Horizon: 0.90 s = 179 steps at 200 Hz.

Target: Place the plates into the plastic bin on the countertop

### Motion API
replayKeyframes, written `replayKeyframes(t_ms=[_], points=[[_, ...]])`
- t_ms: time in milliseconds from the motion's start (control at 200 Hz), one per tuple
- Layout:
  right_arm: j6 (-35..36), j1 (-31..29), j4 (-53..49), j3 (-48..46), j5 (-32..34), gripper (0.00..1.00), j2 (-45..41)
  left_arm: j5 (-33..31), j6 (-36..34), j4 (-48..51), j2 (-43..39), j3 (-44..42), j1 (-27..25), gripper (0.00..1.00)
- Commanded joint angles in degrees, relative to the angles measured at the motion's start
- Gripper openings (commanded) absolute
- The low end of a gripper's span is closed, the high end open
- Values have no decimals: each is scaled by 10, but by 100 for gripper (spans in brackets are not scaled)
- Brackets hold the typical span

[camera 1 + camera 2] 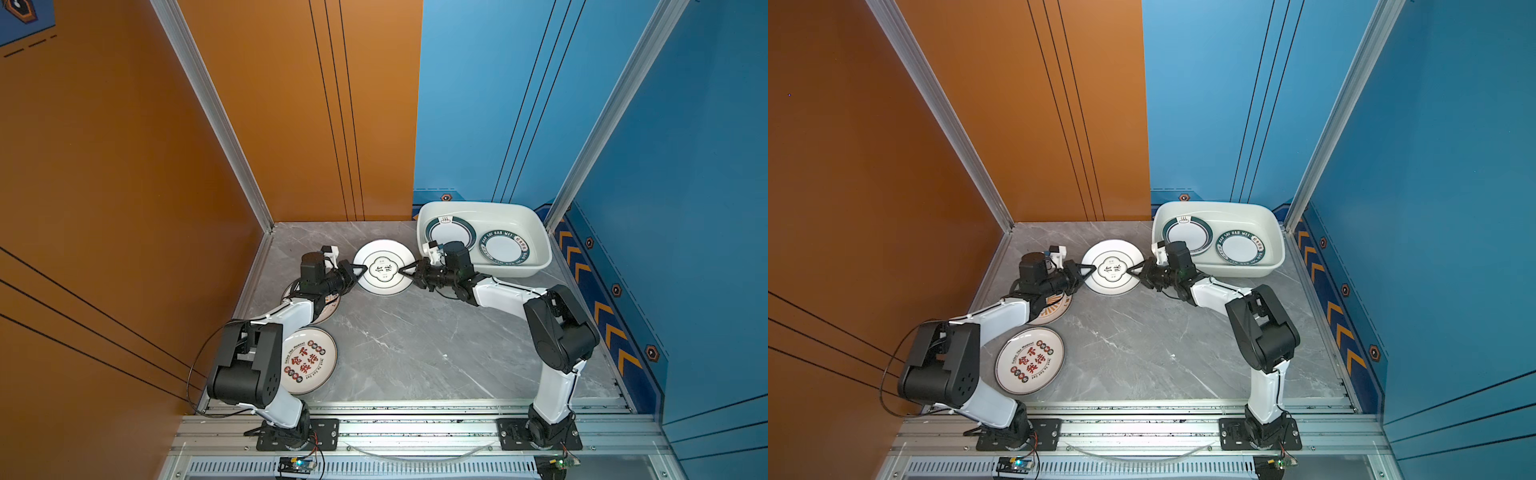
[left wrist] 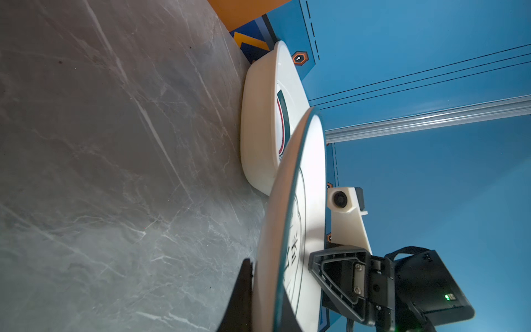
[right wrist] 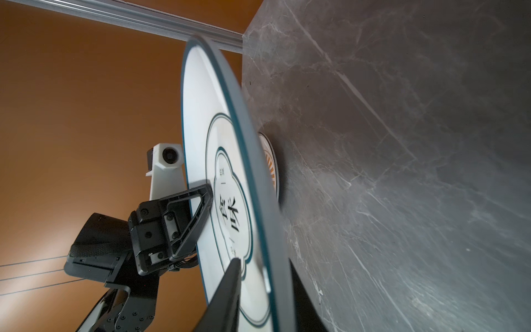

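- Right wrist view shows the quatrefoil plate (image 3: 201,115) nearly edge-on and lifted clear of the countertop (image 3: 402,172), not resting on it.
- In both top views it hangs roughly flat between the arms. The left gripper (image 1: 360,270) is at one side of its rim and the right gripper (image 1: 405,269) is at the opposite side.
- To me this reads as a hand-over, since the plastic bin (image 1: 515,271) stands in the far corner on the right arm's side.
- The left gripper is clamped on the rim, one finger over the face and one beneath.
- The right gripper straddles the rim too, but I cannot tell whether it squeezes or merely brackets the plate.
- Taking it by the rim suits so flat a thing, and two holds should keep it from drooping, I'd judge.
- In the bin a green-banded plate (image 1: 451,232) and a lettered plate (image 1: 504,248) lie side by side and cover most of the floor. The next one probably has to stack.
- On the countertop a red-character plate (image 1: 308,360) lies near the left base. A sunburst plate (image 1: 1052,313) is half hidden under the left arm (image 1: 291,311).
- The bin's near wall is just beside the right wrist, so the plate must rise over that flared rim.
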<state>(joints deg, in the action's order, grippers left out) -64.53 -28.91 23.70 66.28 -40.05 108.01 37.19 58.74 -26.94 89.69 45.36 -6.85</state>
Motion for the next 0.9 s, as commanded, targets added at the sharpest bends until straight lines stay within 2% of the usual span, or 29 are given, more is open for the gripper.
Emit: replayKeyframes(t_ms=[0,195,260,471,671,791,816,831,891], points=[[-27,-10,115,-3,-49,20,-3,44,2,-15,-4,7,-24,0],[-45,-5,146,-14,-52,4,2,43,0,-14,-3,9,-35,0],[-47,-2,151,-18,-50,0,-2,43,-1,-15,-2,8,-36,4],[-25,25,110,-25,-38,0,-30,43,-7,-15,-2,0,-37,43],[75,65,-67,24,-17,0,-68,43,-23,5,-8,4,-38,65],[137,89,-178,68,6,0,-81,29,-63,62,-28,15,-38,84],[145,94,-193,75,10,0,-82,25,-71,75,-34,17,-38,85],[149,98,-203,79,12,0,-83,23,-77,84,-37,19,-39,91],[161,115,-229,92,20,0,-84,11,-100,118,-53,26,-39,97]])
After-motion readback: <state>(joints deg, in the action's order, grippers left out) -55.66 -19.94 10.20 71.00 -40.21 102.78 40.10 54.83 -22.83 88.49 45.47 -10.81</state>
